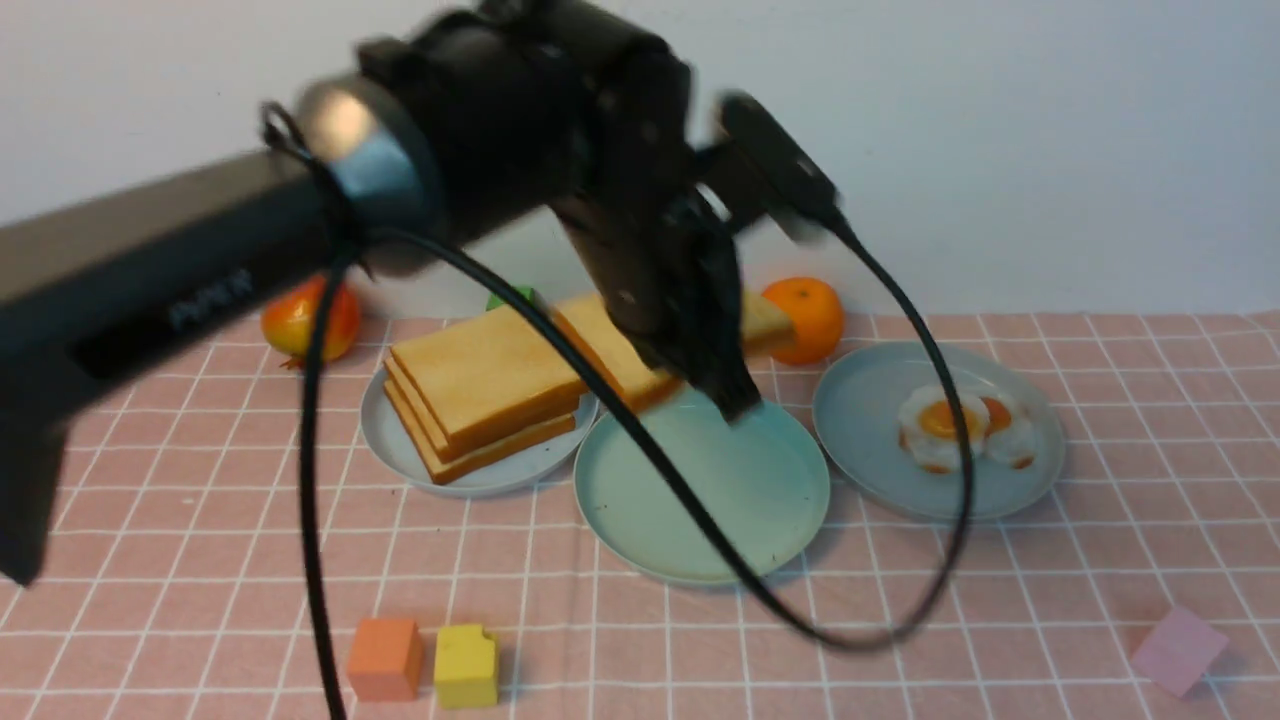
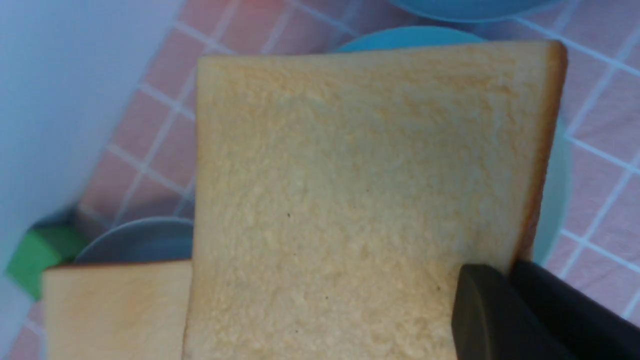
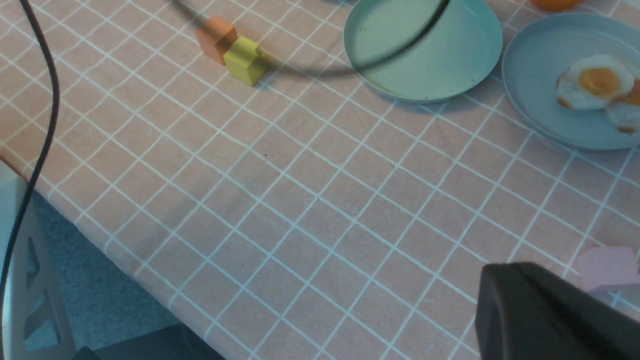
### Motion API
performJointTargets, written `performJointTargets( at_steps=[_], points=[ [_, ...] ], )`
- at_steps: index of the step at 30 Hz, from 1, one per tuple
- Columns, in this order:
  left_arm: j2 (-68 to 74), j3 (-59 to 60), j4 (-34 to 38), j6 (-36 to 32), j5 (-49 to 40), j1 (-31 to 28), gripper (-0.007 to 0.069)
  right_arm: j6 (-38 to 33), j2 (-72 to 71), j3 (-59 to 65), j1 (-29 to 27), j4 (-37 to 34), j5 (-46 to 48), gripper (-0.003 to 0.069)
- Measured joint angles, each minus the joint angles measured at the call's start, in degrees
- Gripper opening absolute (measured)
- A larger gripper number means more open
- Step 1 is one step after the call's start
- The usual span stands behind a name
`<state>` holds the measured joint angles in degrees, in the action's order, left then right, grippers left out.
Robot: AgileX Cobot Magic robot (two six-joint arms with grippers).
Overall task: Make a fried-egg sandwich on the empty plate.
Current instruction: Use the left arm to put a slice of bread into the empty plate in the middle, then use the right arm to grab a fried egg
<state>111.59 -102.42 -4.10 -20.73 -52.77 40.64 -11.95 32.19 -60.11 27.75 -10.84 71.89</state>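
- right gripper (image 3: 545, 310): high over the near part of the pink checked cloth (image 3: 280, 210), beside the pink block (image 1: 1178, 650); only a dark finger shows, jaws closed together, nothing seen in them
- orange cube (image 1: 384, 658) and yellow cube (image 1: 466, 665): touching side by side near the front edge, left of centre
- mint-green plate (image 1: 770, 490): mid-table between the two grey-blue plates, nothing lying flat in it, black cable hanging across in front
- left gripper (image 1: 735, 400): fingers (image 2: 495, 310) pinched narrow on one corner edge of a toast slice (image 2: 350, 175); the slice is tilted over the mint plate's far rim, can't tell if it touches
- left grey-blue plate (image 1: 400, 440): stack of toast (image 1: 480, 385), three slices
- right grey-blue plate (image 1: 870, 440): two fried eggs (image 1: 945, 425), overlapping
- no sandwich assembled yet
- far edge by the wall: orange (image 1: 805, 318), red-orange fruit (image 1: 300, 320), green block (image 1: 512, 297), mostly hidden
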Motion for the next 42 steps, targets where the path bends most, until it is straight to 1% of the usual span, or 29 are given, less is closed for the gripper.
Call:
performJointTargets(
  at_steps=[2, 8, 16, 18, 21, 23, 24, 25, 26, 28, 29, 30, 31, 33, 34, 35, 36, 37, 38, 39, 42],
  points=[
    [1.09, 1.73, 0.23, -1.13, 0.96, 1.03, 0.0043, 0.0, -0.64, 0.0, 0.0, 0.2, 0.0, 0.0032],
    [6.11, 3.21, -0.98, -3.26, 6.25, 1.17, 0.0043, 0.0, -3.95, 0.0, 0.0, 0.27, 0.05, 0.0032],
    [11.06, 3.21, -2.37, -4.0, 7.62, 1.17, 0.0041, 0.0, -6.05, 0.0, 0.0, 0.34, 0.06, 0.0032],
    [11.99, 3.21, -3.01, -4.0, 7.61, 1.17, 0.0059, 0.0, -6.1, 0.0, 0.0, 0.34, 0.06, 0.0032],
    [12.24, 3.21, -3.6, -3.94, 7.67, 1.17, 0.0125, 0.0, -6.1, 0.05, 0.0, -0.24, 0.06, 0.0032],
    [12.24, 3.08, -3.96, -3.94, 7.6, 1.17, 0.0204, 0.0, -6.1, 0.05, 0.0, -0.89, 0.06, 0.0032],
    [12.24, 2.76, -4.41, -3.69, 7.07, 1.17, 0.0272, 0.0, -6.1, 0.05, 0.0, -1.03, 0.06, 0.0032],
    [12.24, 2.47, -4.72, -3.12, 6.48, 1.17, 0.0323, 0.0, -6.1, 0.05, 0.0, -1.17, 0.06, 0.0032],
    [12.24, 2.32, -4.87, -2.98, 6.37, 1.17, 0.0333, 0.0, -6.1, 0.05, 0.0, -1.17, 0.06, 0.0032],
    [11.87, 1.78, -5.3, -1.51, 5.25, 1.17, 0.0401, 0.14, -6.1, 0.05, 0.0, -1.49, 0.06, 0.0032],
    [11.12, 1.15, -5.36, 0.72, 4.22, 1.17, 0.0472, 0.69, -6.1, 0.05, 0.0, -1.56, 0.06, 0.0032],
    [10.48, 0.92, -5.34, 2.07, 3.58, 1.17, 0.0511, 1.38, -6.1, 0.05, 0.0, -1.56, 0.06, 0.0032],
    [9.2, 0.77, -5.34, 3.91, 2.91, 1.17, 0.0542, 2.16, -6.02, 0.05, 0.0, -1.56, 0.06, 0.0032],
    [7.41, 0.71, -5.42, 6.86, 1.9, 1.17, 0.0566, 3.85, -5.75, 0.05, 0.0, -1.3, 0.06, 0.0033],
    [4.16, 0.71, -5.66, 11.03, 0.3, 1.35, 0.0566, 6.25, -4.56, 0.05, 0.0, -0.69, 0.06, 0.0036],
    [1.06, 0.71, -5.92, 14.76, -0.87, 1.78, 0.0541, 8.05, -3.07, 0.05, 0.0, -0.19, 0.06, 0.0037],
    [-1.91, 0.71, -5.92, 17.37, -1.88, 2.07, 0.0503, 9.16, -1.77, 0.05, 0.0, 0.26, 0.06, 0.0038],
    [-2.52, 0.71, -5.92, 18.61, -2.08, 2.15, 0.0493, 9.4, -1.4, 0.05, 0.0, 0.38, 0.06, 0.0038],
    [-7.17, 0.83, -5.66, 22.21, -3.41, 2.79, 0.0412, 10.87, 1.57, 0.05, 0.0, 1.41, 0.06, 0.0039],
    [-11.39, 1.22, -5.01, 24.22, -4.25, 3.34, 0.0323, 11.95, 4.61, 0.11, 0.0, 2.45, -0.01, 0.0041],
    [-19.92, 4.27, -1.21, 26.16, -5.69, 3.96, 0.0127, 12.86, 11.94, 0.4, 0.0, 5.17, -2.55, 0.0042]
  ],
)
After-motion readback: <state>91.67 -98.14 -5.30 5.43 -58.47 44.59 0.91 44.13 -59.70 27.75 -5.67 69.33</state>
